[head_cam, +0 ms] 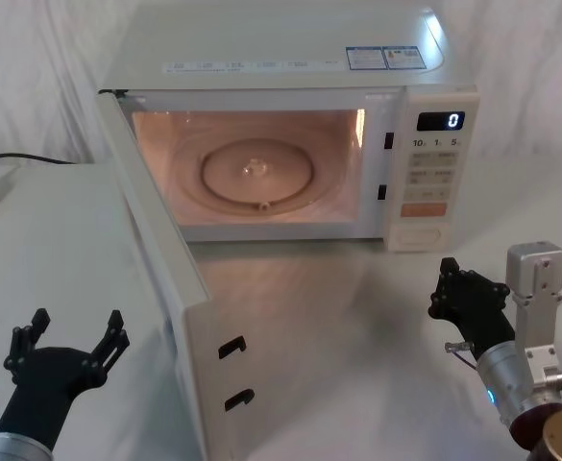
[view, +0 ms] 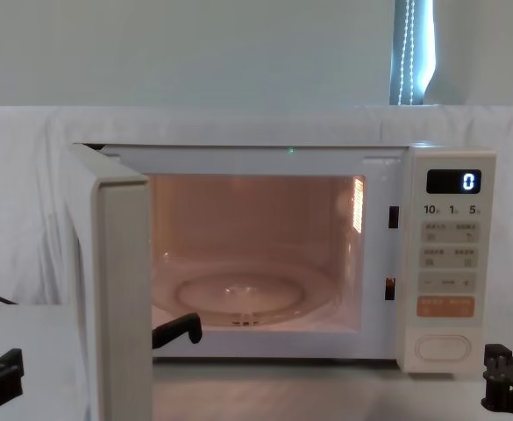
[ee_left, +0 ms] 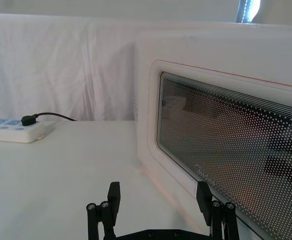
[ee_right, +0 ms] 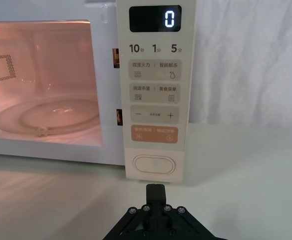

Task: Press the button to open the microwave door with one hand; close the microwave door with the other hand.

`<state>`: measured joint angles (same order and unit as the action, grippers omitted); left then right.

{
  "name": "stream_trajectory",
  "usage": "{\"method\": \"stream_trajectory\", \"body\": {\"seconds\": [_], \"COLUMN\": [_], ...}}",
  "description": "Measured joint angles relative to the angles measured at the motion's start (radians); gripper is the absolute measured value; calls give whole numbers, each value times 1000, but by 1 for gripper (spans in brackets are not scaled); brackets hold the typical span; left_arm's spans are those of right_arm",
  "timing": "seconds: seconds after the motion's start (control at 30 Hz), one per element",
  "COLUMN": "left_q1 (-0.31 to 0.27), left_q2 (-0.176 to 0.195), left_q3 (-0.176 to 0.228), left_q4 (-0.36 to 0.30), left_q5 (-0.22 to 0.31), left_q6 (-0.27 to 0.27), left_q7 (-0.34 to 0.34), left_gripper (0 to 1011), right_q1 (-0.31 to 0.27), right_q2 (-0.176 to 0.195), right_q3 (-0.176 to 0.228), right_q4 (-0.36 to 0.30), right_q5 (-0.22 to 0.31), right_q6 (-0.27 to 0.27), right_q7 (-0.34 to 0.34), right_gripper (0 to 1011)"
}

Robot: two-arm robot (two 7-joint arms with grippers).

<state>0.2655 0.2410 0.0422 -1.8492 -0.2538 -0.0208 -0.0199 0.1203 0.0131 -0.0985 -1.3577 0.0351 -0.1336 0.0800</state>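
Note:
The microwave door stands swung wide open on its left hinge, its edge facing me and the lit cavity exposed. Its dark window faces my left gripper, which hovers open low on the door's outer side without touching it; its fingers are spread apart. The wide cream button sits at the bottom of the control panel, under the orange key. My right gripper is shut, a short way in front of the button and slightly below it, with a gap between them.
A glass turntable lies inside the cavity. The door's two latch hooks stick out toward the table's middle. A white power strip with a black cable lies at the far left. White cloth hangs behind the microwave.

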Motion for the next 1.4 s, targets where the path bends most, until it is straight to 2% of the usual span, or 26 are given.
{"method": "stream_trajectory", "body": {"seconds": [0.53, 0.67, 0.7, 0.73, 0.9, 1.07, 1.2, 1.27, 1.4], "left_q1": [0, 0, 0, 0, 0, 0, 0, 0, 0], "left_q2": [0, 0, 0, 0, 0, 0, 0, 0, 0], "left_q3": [0, 0, 0, 0, 0, 0, 0, 0, 0], "left_q4": [0, 0, 0, 0, 0, 0, 0, 0, 0], "left_q5": [0, 0, 0, 0, 0, 0, 0, 0, 0], "left_q6": [0, 0, 0, 0, 0, 0, 0, 0, 0], "left_q7": [0, 0, 0, 0, 0, 0, 0, 0, 0], "left_gripper": [1001, 933, 872, 872, 734, 547, 472, 337, 262], "right_q1": [2, 2, 2, 2, 3, 3, 3, 2, 2], "right_q2": [0, 0, 0, 0, 0, 0, 0, 0, 0], "right_q3": [0, 0, 0, 0, 0, 0, 0, 0, 0], "right_q4": [3, 4, 4, 4, 4, 4, 4, 4, 4], "right_q5": [-1, -1, -1, -1, -1, -1, -1, -1, -1], "right_q6": [-1, -1, -1, -1, -1, -1, -1, -1, -1], "right_q7": [0, 0, 0, 0, 0, 0, 0, 0, 0], "right_gripper": [0, 0, 0, 0, 0, 0, 0, 0, 0]}}
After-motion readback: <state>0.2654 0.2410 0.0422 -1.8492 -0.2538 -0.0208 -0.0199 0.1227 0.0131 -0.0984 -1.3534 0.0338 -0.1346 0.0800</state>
